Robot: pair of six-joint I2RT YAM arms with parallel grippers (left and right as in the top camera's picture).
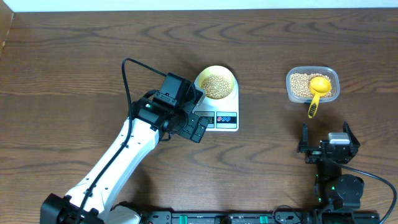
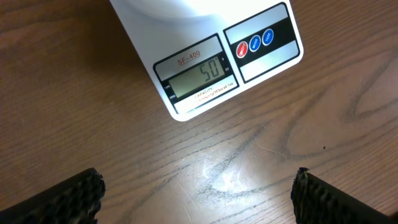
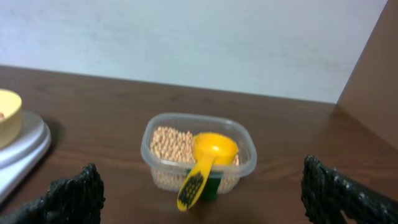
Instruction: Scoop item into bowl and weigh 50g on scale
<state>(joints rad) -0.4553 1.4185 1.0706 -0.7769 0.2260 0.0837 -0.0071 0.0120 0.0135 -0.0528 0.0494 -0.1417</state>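
Left claw (image 2: 198, 186) agape — scale (image 2: 205, 68) just ahead, clear of it

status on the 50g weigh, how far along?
Done, it seems: beans sit in the bowl on the scale, whose display reads 50. The scoop rests in the tub. In hand: nothing; left gripper and right gripper are both open and empty. Left: probably nothing, bar retracting the arms.

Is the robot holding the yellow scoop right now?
No, the scoop lies in the tub of beans, and the open right gripper is apart from it.
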